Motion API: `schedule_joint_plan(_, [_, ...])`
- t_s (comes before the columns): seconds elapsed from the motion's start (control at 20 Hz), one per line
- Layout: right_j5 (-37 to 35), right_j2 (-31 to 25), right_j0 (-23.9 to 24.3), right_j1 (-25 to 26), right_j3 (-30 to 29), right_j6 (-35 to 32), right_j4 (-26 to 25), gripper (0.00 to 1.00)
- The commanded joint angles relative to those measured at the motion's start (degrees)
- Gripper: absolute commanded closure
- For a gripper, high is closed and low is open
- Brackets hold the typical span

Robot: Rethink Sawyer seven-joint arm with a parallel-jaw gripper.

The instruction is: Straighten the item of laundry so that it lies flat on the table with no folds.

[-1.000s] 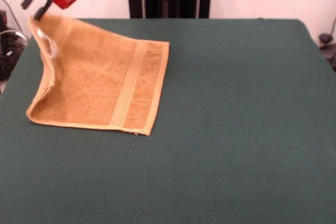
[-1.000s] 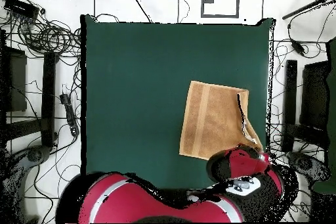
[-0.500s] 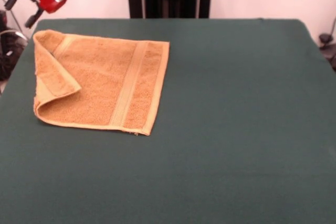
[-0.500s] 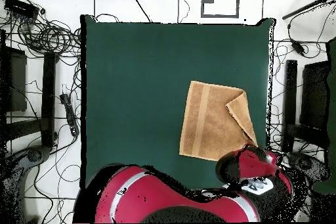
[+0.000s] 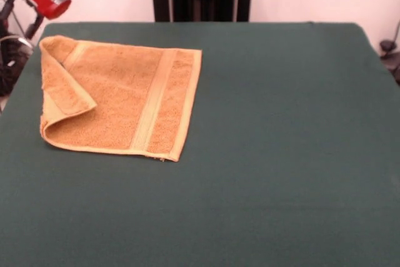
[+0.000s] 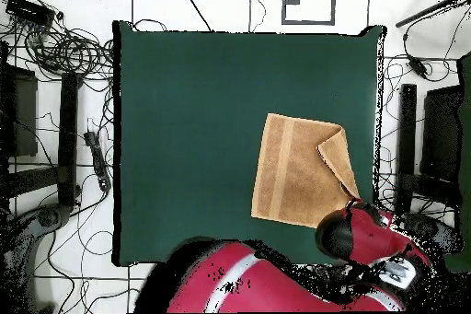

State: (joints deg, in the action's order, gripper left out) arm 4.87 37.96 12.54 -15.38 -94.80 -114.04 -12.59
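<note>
On the desk the limp, light towel has one corner folded over; pinch that flap's tip. Gripper beside it, seemingly spread, empty.

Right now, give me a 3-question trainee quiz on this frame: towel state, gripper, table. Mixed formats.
1. True or false: the orange-tan terry towel lies fully flat on the dark green cloth-covered table.
2. Multiple choice: in the front view, where is the red and black gripper?
A. clamped on the towel's folded corner
B. off the towel, above the table's far left corner
C. over the table's bare right half
3. Fill in: the folded-over flap sits at the towel's ____ end in the front view.

Key: 1 false, one corner is folded over. 2 B. 3 left.
</note>
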Motion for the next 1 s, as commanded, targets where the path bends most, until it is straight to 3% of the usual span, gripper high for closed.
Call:
schedule_joint_plan(0.05, [-9.6, -27.6, 6.9, -7.1, -2.1, 0.7, -4.6, 0.0])
schedule_joint_plan(0.35, [-11.1, -34.0, 9.6, -6.6, -2.8, -1.0, -4.7, 0.0])
schedule_joint_plan(1.0, [-19.6, -31.0, 2.7, -10.9, -6.9, -5.2, -1.5, 0.0])
